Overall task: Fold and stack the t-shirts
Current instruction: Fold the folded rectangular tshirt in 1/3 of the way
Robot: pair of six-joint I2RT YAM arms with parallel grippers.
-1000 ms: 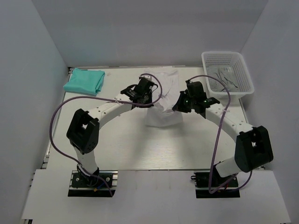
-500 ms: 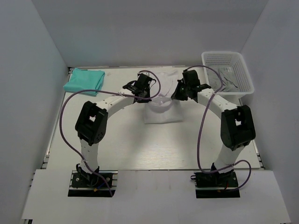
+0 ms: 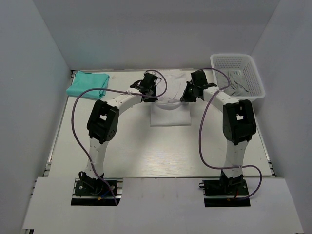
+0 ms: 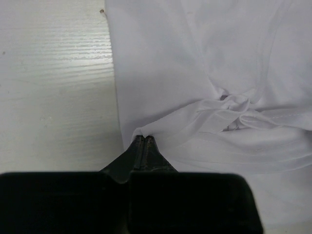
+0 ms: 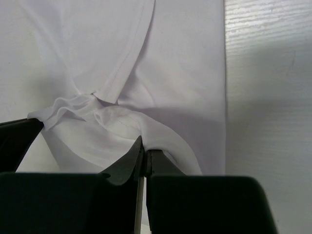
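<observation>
Your left claw pinching one edge of the white t-shirt, your right claw pinching the opposite edge, shirt far-middle on the worktop, teal t-shirt folded far left.

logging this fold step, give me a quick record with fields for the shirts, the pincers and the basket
white t-shirt: far middle of the table, partly folded, bunched between the pincers
teal t-shirt: folded, far left corner
left pincer: shut on a fold of the white t-shirt
right pincer: shut on a fold of the white t-shirt
basket: far right corner, apart from both shirts; contents too small to tell
</observation>
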